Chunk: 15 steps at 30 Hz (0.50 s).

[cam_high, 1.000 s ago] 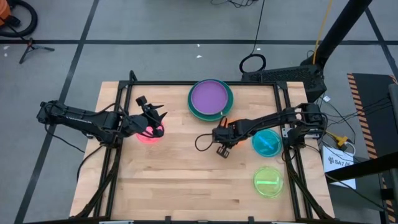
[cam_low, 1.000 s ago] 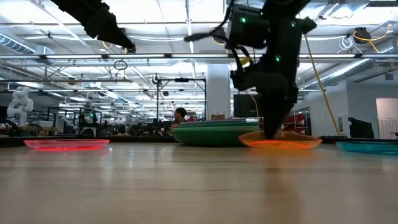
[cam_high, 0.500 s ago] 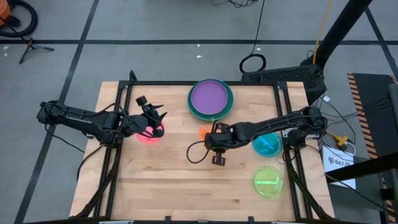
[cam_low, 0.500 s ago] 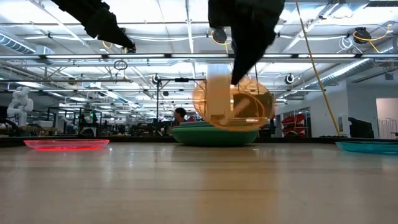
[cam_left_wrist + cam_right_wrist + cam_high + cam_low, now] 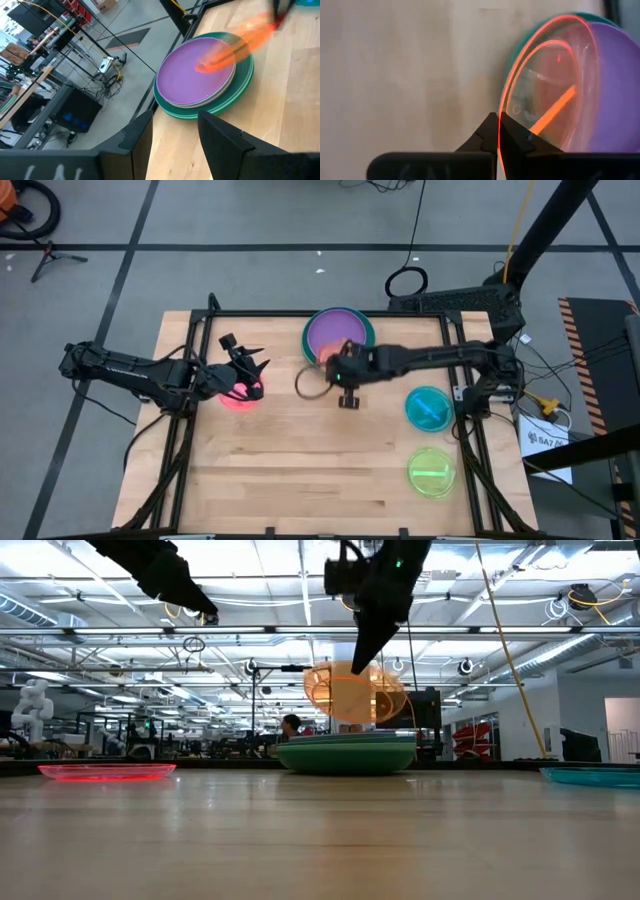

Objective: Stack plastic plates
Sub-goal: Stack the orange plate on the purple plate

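A translucent orange plate (image 5: 355, 695) hangs in the air over the stack of purple, teal and dark green plates (image 5: 345, 332) at the table's far middle. My right gripper (image 5: 362, 658) is shut on the orange plate (image 5: 545, 85), which is also seen as a blurred streak above the purple plate (image 5: 192, 77) in the left wrist view. My left gripper (image 5: 172, 135) is open and hovers above the pink plate (image 5: 240, 398) on the left, touching nothing. A teal-blue plate (image 5: 430, 408) and a lime plate (image 5: 432, 471) lie flat on the right. My right gripper pinches the orange plate's rim (image 5: 501, 112) between its two fingers, at the plate's upper edge. The fingers come from above, pointing down. The plate is lifted clear and hangs below them, tipped steeply on edge above the stack (image 5: 347, 753).
The pink plate (image 5: 105, 772) lies flat at the left and the teal-blue plate (image 5: 592, 775) at the right. Bare wood fills the near half of the table (image 5: 300, 480). Black frame rails border the table. A cable loop hangs by the right wrist.
My right gripper has risen from the table's middle and moved toward the far edge, to the stack. The orange plate, flat on the wood a second ago, is now lifted clear and tipped up on edge above the purple plate.
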Each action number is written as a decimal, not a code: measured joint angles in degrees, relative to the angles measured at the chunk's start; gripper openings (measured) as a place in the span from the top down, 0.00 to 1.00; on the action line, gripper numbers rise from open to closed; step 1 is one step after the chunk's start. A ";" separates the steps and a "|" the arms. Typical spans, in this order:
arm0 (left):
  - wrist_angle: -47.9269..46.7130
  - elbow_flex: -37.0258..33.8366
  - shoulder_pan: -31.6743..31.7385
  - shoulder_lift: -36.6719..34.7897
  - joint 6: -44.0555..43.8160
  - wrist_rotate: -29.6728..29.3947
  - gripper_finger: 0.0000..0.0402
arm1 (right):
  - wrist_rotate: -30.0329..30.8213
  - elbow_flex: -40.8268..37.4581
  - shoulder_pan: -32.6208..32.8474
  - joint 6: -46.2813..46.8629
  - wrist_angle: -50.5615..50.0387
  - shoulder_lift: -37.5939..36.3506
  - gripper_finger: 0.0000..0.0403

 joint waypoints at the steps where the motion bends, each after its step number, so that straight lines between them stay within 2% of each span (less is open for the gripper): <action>1: 0.02 0.00 0.00 0.00 0.10 0.00 0.59 | 0.04 0.00 -1.19 -1.04 -0.04 0.00 1.00; 8: 0.02 0.00 0.00 -0.02 0.52 0.00 0.59 | -0.47 0.02 -7.82 -7.32 0.11 0.55 1.00; 15: 0.04 0.00 0.00 0.00 0.68 0.01 0.59 | -0.43 0.04 -11.05 -10.70 2.29 3.34 0.97</action>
